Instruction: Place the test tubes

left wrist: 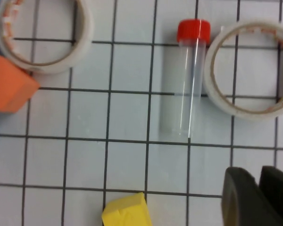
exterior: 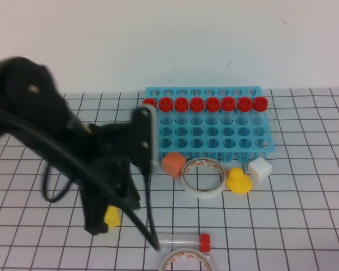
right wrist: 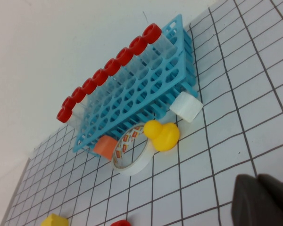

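While the loose test tube lies on the surface just beside a tape roll, the pickup reach seems in hand: the left jaws, near it and almost together, must spread first, while the right jaws, together, sit parked out right.

Test tube lies flat just beside tape roll.

Bulky black left arm with looping black cables, grey wrist plate; left hand and right hand dark grey
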Robot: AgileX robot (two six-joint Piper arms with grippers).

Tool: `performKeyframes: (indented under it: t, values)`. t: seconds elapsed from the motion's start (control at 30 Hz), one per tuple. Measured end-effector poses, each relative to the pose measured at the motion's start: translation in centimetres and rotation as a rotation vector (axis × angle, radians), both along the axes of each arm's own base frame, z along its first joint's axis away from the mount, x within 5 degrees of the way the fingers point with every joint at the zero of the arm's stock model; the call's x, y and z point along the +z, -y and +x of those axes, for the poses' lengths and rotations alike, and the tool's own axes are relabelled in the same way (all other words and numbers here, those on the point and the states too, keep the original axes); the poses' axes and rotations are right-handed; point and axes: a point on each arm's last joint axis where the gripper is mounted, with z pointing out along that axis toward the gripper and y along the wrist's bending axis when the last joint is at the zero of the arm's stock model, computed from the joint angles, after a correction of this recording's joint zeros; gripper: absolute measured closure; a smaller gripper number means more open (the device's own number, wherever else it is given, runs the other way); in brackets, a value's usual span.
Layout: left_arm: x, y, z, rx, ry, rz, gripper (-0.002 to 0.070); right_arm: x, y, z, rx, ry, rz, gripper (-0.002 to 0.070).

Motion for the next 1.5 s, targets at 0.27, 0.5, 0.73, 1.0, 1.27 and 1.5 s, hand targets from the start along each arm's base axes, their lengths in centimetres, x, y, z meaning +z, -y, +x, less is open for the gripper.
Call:
performKeyframes:
  t: [0.27, 0.5, 0.73, 1.0, 1.27, 1.5]
  values:
    - [-4.5, 4.0, 1.3, -0.155, 0.055, 0.168, 0.0281, 0.0, 0.0, 0.0, 0.001, 0.001, -0.002, 0.0678]
    - [-7.4, 5.9, 2.2, -0.191, 0.058, 0.194, 0.0204, 0.0, 0.0, 0.0, 0.004, 0.001, -0.007, 0.0678]
    - [-10.0, 6.2, 2.9, -0.201, 0.014, 0.236, 0.0204, 0.0, 0.0, 0.0, 0.006, 0.003, -0.014, 0.0678]
    - [-12.7, 6.4, 3.7, -0.200, -0.013, 0.284, 0.0204, 0.0, 0.0, 0.0, 0.006, 0.003, -0.014, 0.0678]
    - [-14.3, 6.6, 4.3, -0.180, -0.021, 0.300, 0.0218, 0.0, 0.0, 0.0, 0.007, 0.005, -0.019, 0.0678]
    - [-14.3, 6.3, 4.5, -0.116, -0.020, 0.346, 0.0466, 0.0, 0.0, 0.0, 0.008, 0.006, -0.023, 0.0678]
